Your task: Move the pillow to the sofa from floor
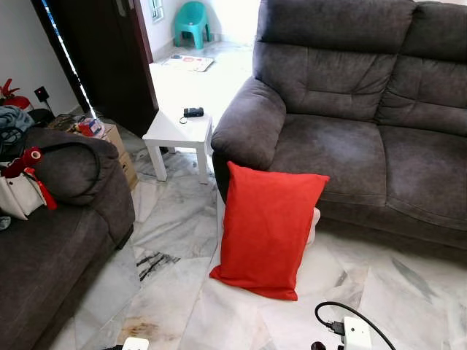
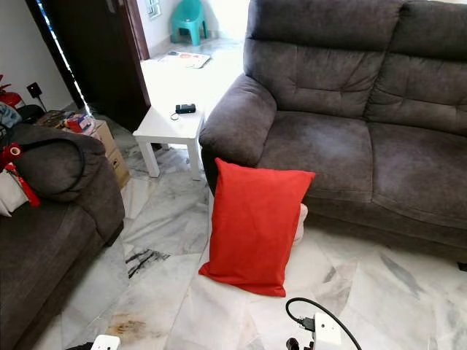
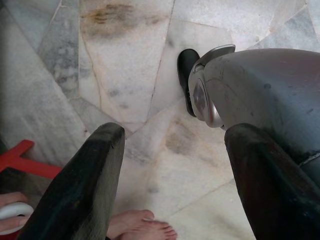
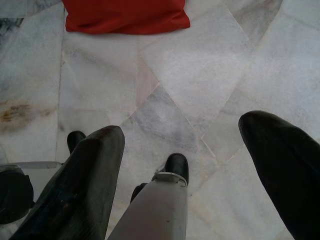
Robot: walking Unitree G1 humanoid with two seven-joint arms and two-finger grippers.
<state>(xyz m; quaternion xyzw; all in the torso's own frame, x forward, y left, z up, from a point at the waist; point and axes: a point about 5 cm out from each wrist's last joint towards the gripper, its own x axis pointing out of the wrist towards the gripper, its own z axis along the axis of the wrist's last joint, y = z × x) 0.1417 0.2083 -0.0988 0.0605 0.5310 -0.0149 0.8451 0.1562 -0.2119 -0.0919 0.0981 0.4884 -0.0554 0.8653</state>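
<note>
I stand in a home living room: a grey fabric sofa point(image 1: 350, 117) fills the upper right, a second sofa point(image 1: 58, 219) the left edge, a small white side table point(image 1: 177, 131) between them, marble floor point(image 1: 168, 299) below.

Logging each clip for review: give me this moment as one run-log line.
phase: before pickup | red pillow: upright on floor, leaning against grey sofa | left tool: open, above floor | right tool: open, above floor, short of pillow

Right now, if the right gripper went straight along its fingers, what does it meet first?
Probably bare marble floor. The right gripper hangs open, pointing down at tiles; the red pillow lies further ahead, off that line. Depth is unclear.
</note>
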